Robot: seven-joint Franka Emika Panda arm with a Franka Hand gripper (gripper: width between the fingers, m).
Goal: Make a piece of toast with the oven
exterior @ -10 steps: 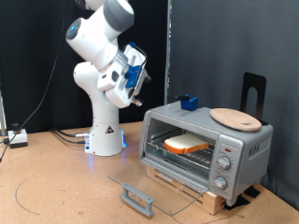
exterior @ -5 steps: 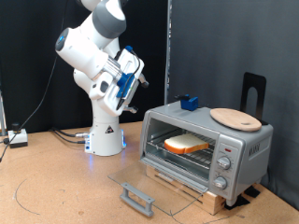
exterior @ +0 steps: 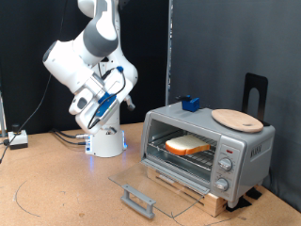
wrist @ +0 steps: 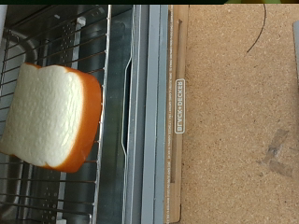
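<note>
The oven (exterior: 246, 149) stands at the exterior view's right on a wooden base, its glass door (exterior: 141, 186) folded down flat. The piece of toast (exterior: 189, 145) lies on the wire rack inside. The wrist view shows the toast (wrist: 51, 117) with its orange-brown crust on the wire rack (wrist: 114, 56). My gripper (exterior: 119, 78) hangs high at the exterior view's left, well away from the oven and near the arm's white base, with nothing in it. Its fingers are out of the wrist view.
A round wooden board (exterior: 237, 119) and a small blue object (exterior: 191, 103) sit on top of the oven. The door's handle (exterior: 139, 200) juts out over the cork table (exterior: 56, 188). Cables (exterior: 19, 139) lie at the exterior view's far left.
The arm has swung back towards the exterior view's left and lower, carrying the gripper farther from the oven. Toast and door have not moved.
</note>
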